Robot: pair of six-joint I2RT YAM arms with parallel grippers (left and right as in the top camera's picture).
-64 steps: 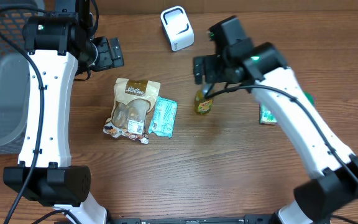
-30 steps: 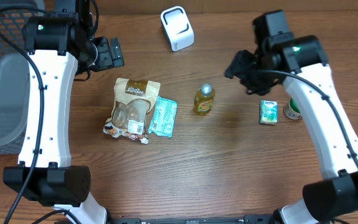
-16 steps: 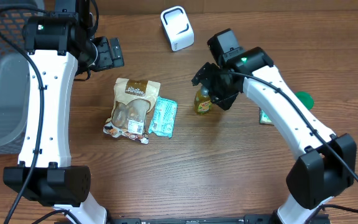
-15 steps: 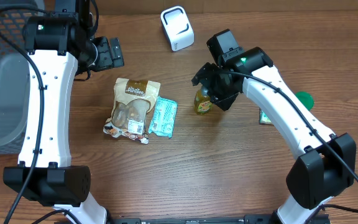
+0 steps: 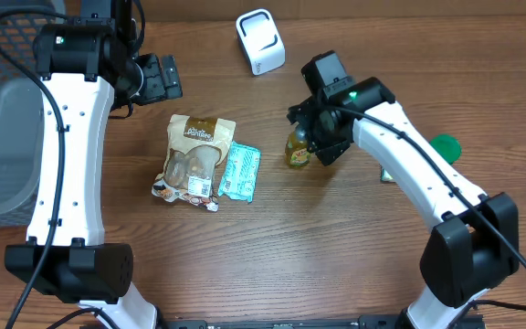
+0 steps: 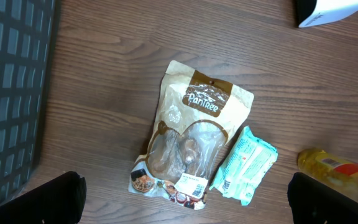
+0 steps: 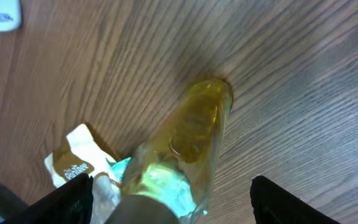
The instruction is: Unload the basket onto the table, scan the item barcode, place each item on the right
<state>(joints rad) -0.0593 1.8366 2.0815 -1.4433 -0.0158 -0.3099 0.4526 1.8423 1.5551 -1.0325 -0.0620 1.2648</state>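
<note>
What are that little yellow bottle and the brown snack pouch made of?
Small yellow bottle: probably clear glossy plastic holding yellow liquid; light passes through it and glints. Brown snack pouch: seemingly matte paper or film, with a clear shiny window showing its contents.

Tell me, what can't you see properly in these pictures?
- Barcode on the bottle: shows only small in the left wrist view. The right gripper covers part of it overhead, and its cap end is blurred in the right wrist view.
- The small box: mostly hidden under the right arm overhead.
- The scanner: cut off by the top edge, left wrist view.
- Print on the packet: too small to read.
</note>
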